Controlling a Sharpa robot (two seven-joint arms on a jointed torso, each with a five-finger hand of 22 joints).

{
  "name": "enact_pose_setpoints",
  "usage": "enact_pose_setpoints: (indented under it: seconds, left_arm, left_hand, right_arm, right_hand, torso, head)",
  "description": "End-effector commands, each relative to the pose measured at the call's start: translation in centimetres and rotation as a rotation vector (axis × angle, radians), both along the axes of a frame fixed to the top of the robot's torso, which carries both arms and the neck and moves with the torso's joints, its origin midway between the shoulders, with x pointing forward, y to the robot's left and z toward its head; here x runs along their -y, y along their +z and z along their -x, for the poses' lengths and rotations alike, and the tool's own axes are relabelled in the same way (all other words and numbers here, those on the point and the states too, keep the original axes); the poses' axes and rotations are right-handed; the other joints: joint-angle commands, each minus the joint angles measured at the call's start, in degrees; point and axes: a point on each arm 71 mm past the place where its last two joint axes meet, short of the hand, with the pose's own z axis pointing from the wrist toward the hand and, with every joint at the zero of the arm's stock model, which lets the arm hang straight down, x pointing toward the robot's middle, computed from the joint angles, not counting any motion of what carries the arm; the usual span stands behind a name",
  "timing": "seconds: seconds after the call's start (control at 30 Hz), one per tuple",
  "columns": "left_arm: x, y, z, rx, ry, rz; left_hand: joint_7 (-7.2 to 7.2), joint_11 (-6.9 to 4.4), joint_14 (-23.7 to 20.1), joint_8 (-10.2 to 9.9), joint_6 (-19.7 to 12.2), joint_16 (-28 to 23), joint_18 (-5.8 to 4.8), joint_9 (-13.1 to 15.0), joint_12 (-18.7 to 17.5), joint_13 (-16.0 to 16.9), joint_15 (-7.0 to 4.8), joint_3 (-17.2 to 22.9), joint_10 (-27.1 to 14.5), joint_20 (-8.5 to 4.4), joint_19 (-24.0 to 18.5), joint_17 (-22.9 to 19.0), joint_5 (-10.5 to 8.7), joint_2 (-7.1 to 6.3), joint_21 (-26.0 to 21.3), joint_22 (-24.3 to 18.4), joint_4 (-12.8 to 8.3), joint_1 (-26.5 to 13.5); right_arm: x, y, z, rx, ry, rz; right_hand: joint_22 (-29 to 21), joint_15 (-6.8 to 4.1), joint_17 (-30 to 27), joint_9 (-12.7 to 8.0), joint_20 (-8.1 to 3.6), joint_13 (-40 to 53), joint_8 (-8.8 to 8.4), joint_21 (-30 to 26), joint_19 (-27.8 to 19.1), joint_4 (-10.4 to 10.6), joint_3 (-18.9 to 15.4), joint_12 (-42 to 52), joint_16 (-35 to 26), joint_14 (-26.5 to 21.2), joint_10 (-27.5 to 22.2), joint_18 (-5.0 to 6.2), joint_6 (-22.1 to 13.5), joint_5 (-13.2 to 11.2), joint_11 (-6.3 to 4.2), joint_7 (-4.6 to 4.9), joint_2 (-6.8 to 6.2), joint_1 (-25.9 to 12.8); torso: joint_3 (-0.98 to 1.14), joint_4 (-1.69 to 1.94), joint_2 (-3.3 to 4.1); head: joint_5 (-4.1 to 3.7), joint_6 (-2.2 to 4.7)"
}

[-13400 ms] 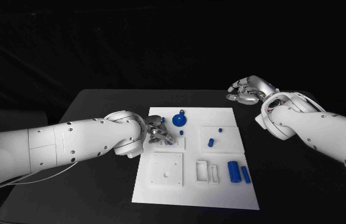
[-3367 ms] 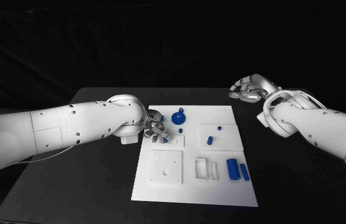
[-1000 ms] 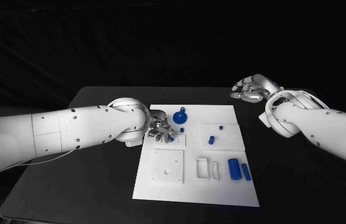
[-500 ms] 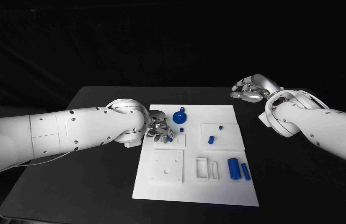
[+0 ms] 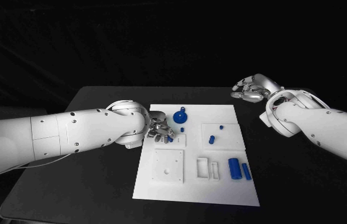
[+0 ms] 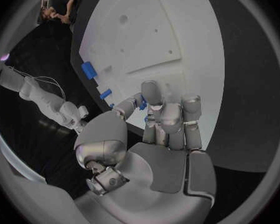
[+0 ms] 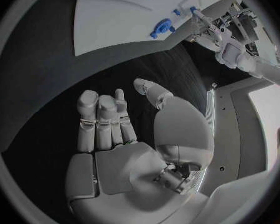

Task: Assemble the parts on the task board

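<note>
Left hand (image 5: 160, 130) barely shifted since earlier, fingers curled, pinching small blue peg (image 6: 142, 103) over board's (image 5: 217, 194) left edge. Right hand (image 5: 250, 89) raised off board, fingers loosely curled, empty.

The left hand (image 5: 160, 130) crowds the board's (image 5: 195, 194) far left corner; its near half lies open to reach.
</note>
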Motion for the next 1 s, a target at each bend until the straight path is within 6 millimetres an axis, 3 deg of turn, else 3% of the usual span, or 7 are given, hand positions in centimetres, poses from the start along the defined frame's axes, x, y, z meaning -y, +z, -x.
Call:
enact_pose_setpoints:
  seconds: [0.03, 1.0]
  left_arm:
    - [0.1, -0.2, 0.1, 0.019, -0.007, -0.005]
    - [-0.6, 0.1, 1.3, 0.139, 0.007, 0.069]
  left_hand:
    - [-0.75, -0.26, 0.3, 0.4, 1.4, 0.3, 0.49, -0.1, 0.3, 0.1, -1.82, 4.6, -0.5, -5.96, 0.4, -0.1, -0.36, 0.35, 0.4, 0.1, -4.2, 0.7]
    - [-0.77, -0.29, 0.3, 0.4, 1.4, 0.4, 0.57, -0.1, 0.3, 0.1, -1.86, 4.9, -0.6, -6.08, 0.5, -0.2, -0.28, -0.11, 0.4, 0.1, -4.2, 1.2]
  right_arm:
    - [-0.1, -0.1, 0.0, -0.004, 0.015, 0.005]
    - [0.1, -0.3, 0.1, -0.008, 0.012, 0.004]
  right_hand:
    - [0.8, 0.3, -0.1, -0.1, -0.35, -0.1, -0.06, -0.2, 0.2, 0.0, -0.2, 0.3, 0.1, -0.2, 0.0, 4.85, 0.2, 0.4, 0.26, 0.53, 0.43, 0.0]
    - [0.8, 0.3, -0.1, -0.1, -0.35, -0.1, -0.04, -0.2, 0.2, 0.1, -0.3, 0.3, 0.1, -0.2, 0.0, 4.85, 0.2, 0.6, 0.26, 0.53, 0.49, -0.1]
  torso:
    - [0.01, -0.01, 0.0]
    - [-0.03, 0.07, -0.02]
  head:
    - [-0.03, -0.06]
    - [-0.13, -0.13]
